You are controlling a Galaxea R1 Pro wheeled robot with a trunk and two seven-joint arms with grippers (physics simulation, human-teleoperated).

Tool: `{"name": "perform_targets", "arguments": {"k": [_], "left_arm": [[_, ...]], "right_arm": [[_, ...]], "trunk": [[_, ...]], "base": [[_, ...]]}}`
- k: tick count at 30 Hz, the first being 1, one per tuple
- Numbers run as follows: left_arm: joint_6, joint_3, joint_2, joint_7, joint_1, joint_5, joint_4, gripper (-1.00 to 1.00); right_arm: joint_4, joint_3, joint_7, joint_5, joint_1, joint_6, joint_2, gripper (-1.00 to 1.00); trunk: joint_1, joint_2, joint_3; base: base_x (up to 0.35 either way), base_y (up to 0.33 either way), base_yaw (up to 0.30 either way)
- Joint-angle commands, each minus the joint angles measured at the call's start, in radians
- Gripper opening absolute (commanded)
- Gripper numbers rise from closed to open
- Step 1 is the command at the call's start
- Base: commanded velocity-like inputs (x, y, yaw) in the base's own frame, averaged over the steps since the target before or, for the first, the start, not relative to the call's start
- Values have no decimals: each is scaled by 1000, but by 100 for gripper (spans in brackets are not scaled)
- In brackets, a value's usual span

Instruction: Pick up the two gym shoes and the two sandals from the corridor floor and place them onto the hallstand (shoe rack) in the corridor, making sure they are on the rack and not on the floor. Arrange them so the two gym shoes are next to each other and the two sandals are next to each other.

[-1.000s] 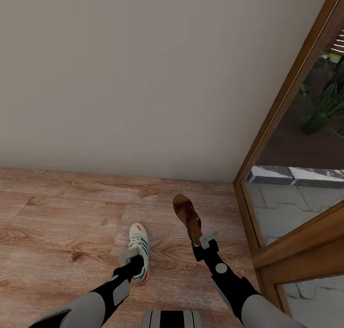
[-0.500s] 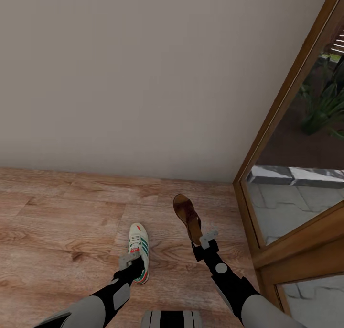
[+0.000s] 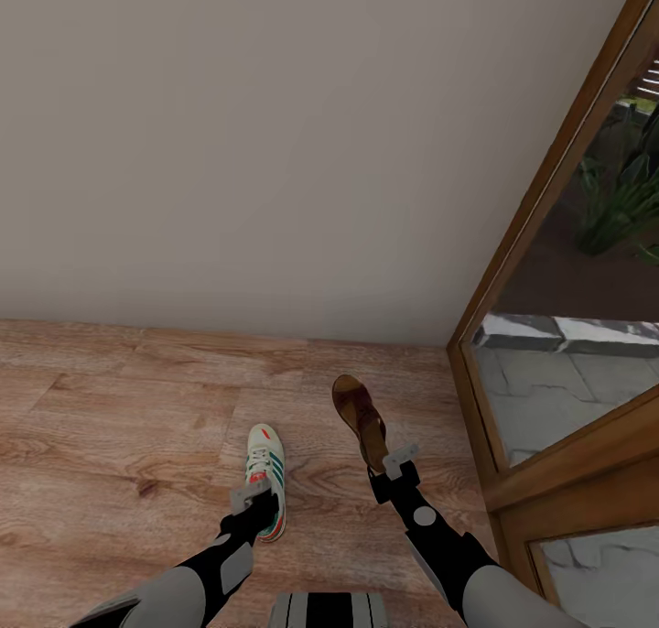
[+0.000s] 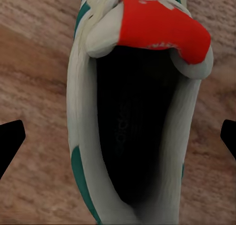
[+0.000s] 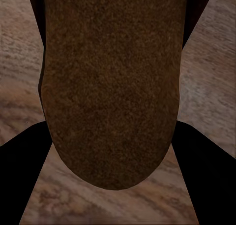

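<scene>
Looking down from the head at a wood-plank floor [image 3: 110, 427] meeting a plain beige wall [image 3: 275, 152], with a wooden door frame [image 3: 540, 216] and glass panels at the right, and plants and paving outside.

Lying on the floor near the middle: a white sneaker [image 3: 265, 481] with teal stripes and a red tongue, toe pointing toward the wall. Hovering over its heel end, the left tool [image 3: 250, 502], opened wide; in the left wrist view, showing the shoe's dark opening [image 4: 132, 136] between two black fingertips [image 4: 10, 144] standing well apart at either side, not touching the shoe.

Just to the right of the sneaker, a brown sandal [image 3: 360, 417], tilted up with its toe end toward the wall. Gripping its heel end, the right tool [image 3: 395, 471], closed on the sandal; in the right wrist view, showing the dark brown insole [image 5: 110, 87] reaching out from between black fingers [image 5: 22, 176] pressing against both its edges, floor planks beneath.

Both arms reaching forward from the lower edge, left arm [image 3: 183, 582] and right arm [image 3: 458, 564] apart from each other.
</scene>
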Motion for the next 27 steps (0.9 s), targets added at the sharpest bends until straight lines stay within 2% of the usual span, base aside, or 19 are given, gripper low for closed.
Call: {"name": "perform_targets", "arguments": {"k": [1, 8, 11, 27], "left_arm": [[-4, -3, -1, 2, -1, 6, 1, 100], [-4, -3, -1, 2, -1, 6, 1, 100], [-4, -3, -1, 2, -1, 6, 1, 100], [-3, -3, -1, 2, -1, 6, 1, 100]], "right_arm": [[1, 3, -7, 9, -1, -2, 0, -100], [1, 3, -7, 9, 0, -2, 0, -100], [1, 3, -7, 9, 0, -2, 0, -100], [1, 3, -7, 9, -1, -2, 0, -100]], "trunk": [[0, 0, -1], [0, 0, -1], [1, -1, -12], [1, -1, -12]], "base": [[0, 0, 0], [0, 0, 0], [0, 0, 0], [0, 0, 0]]}}
